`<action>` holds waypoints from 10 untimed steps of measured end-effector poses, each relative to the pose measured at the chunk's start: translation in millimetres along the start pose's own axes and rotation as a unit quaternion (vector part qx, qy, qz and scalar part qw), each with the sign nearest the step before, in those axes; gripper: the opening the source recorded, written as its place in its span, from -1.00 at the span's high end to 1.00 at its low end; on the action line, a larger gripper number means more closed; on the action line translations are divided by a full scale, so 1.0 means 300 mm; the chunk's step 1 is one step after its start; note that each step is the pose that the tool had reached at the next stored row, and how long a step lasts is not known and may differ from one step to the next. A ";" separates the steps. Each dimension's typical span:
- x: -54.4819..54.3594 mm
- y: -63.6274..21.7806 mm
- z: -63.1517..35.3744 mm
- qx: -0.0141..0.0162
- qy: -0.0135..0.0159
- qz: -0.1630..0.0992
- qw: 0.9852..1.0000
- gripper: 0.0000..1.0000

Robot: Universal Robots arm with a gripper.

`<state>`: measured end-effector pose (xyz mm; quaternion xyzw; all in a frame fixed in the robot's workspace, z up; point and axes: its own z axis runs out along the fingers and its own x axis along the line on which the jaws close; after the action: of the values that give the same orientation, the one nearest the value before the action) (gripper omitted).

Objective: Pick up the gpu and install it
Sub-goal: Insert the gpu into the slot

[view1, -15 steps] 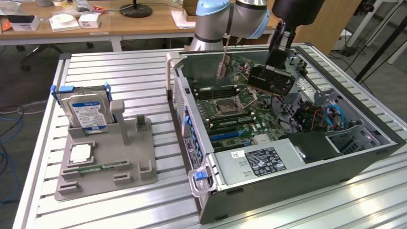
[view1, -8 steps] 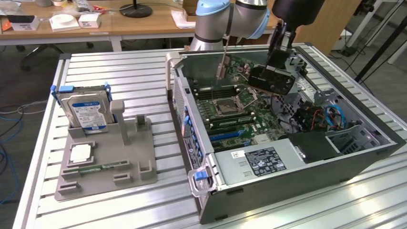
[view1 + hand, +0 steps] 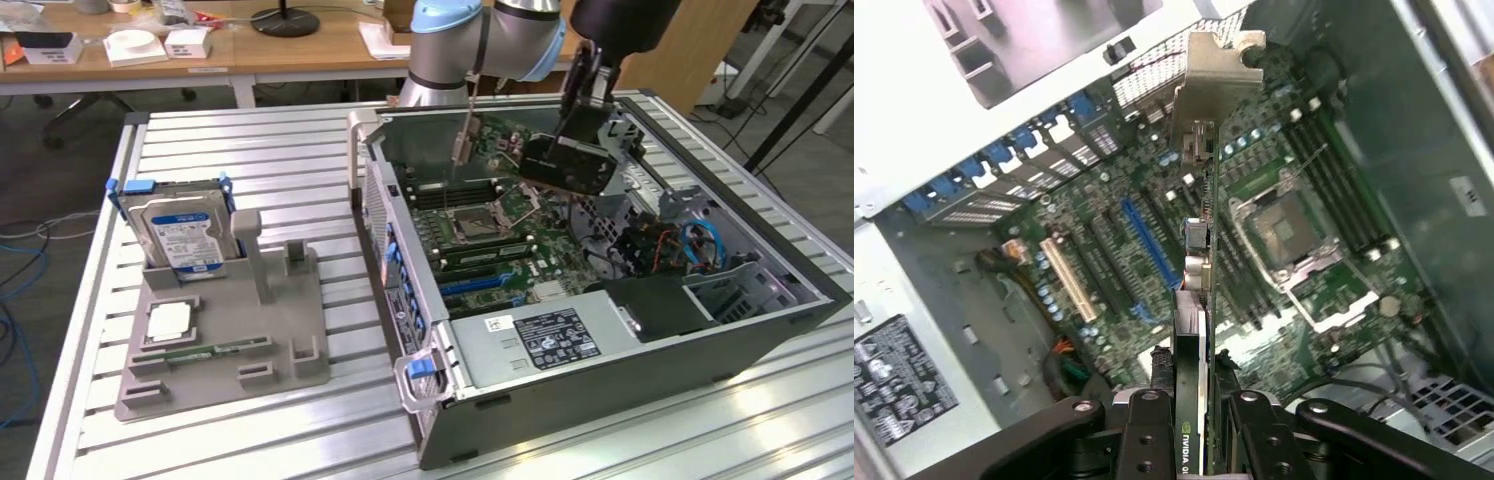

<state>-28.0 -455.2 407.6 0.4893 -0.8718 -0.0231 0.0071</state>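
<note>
We hold the gpu point(image 3: 554, 168) above the open case point(image 3: 747, 330)
Our gripper's point(image 3: 594, 125) fingers point(image 3: 1144, 440) are clamped on the card. It hangs on edge over the motherboard point(image 3: 1104, 250), not seated in a slot, with its silver bracket point(image 3: 1214, 75) nearest the case's perforated wall.

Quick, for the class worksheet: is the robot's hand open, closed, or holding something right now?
Hand: closed on the gpu, holding it above the motherboard inside the open computer case.
</note>
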 end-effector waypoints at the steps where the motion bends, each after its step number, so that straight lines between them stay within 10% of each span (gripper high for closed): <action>1: 0.000 0.000 0.000 -0.003 -0.004 -0.002 1.000 0.47; 5: 0.000 0.000 0.000 -0.016 -0.025 -0.009 1.000 0.47; 9: 0.000 0.000 0.000 -0.033 -0.053 -0.015 0.998 0.47; 10: 0.000 0.000 0.000 -0.034 -0.055 -0.018 0.998 0.47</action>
<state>-28.0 -455.2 407.5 0.5020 -0.8608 -0.0795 -0.0243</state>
